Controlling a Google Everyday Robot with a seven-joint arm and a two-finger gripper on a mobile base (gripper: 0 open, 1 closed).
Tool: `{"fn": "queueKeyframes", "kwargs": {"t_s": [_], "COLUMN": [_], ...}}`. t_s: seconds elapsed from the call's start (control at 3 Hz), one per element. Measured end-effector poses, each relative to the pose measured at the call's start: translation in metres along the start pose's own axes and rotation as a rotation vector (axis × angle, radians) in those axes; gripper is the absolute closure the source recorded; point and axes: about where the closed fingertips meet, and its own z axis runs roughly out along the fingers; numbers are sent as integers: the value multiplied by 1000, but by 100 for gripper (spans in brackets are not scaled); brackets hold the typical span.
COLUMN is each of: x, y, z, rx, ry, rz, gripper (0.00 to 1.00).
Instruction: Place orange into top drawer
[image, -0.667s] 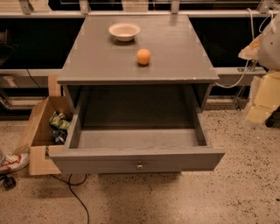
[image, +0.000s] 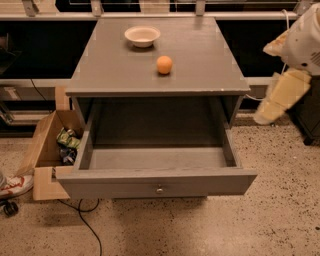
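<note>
The orange (image: 164, 65) sits on the grey cabinet top (image: 115, 75), near its middle and in front of the bowl. The top drawer (image: 155, 183) is pulled wide open below; it is empty and its small metal knob (image: 159, 189) faces me. My gripper (image: 265, 116) hangs at the end of the cream arm (image: 287, 90), to the right of the cabinet, higher than the cabinet top and well above the drawer. It is well apart from the orange and holds nothing that I can see.
A shallow cream-white bowl (image: 142, 35) stands at the back of the cabinet top. A brown cardboard box (image: 45, 150) with packets in it lies on the floor to the left. A black cable (image: 90, 227) and a shoe (image: 12, 186) are at the lower left.
The arm and gripper have moved left, closer to the cabinet's right side. The orange, bowl and drawer have not moved.
</note>
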Motion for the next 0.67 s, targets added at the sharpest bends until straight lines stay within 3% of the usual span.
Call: {"fn": "queueKeyframes", "kwargs": {"t_s": [0.33, 0.67], "x": [-23, -64], "y": [-69, -150], "z": [39, 71], "rx": [74, 106], "ry": [-200, -470], "rz": [94, 230], "gripper": [0, 0]}}
